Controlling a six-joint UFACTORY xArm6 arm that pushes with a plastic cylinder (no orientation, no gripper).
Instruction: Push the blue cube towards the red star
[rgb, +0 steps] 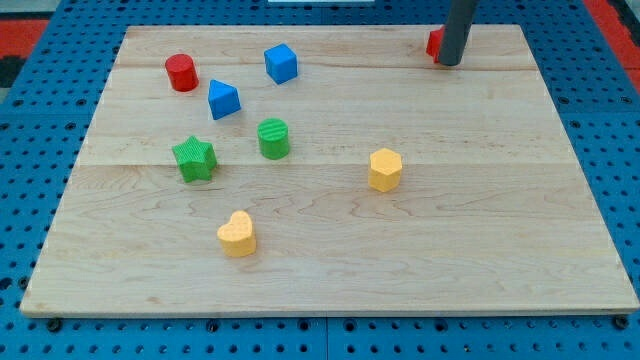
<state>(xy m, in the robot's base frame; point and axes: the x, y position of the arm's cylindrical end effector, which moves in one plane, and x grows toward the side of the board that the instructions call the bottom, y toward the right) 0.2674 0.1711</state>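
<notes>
The blue cube (281, 63) sits near the view's top, left of centre, on the wooden board (330, 270). A red block (434, 43), mostly hidden behind my rod so its shape cannot be made out, sits at the view's top right. My tip (449, 63) rests on the board right beside that red block, far to the right of the blue cube.
A red cylinder (182, 72) and a blue triangular block (223, 99) lie left of the blue cube. A green cylinder (273, 138) and green star (194, 158) lie below them. A yellow hexagon (384, 169) and yellow heart (238, 234) lie lower.
</notes>
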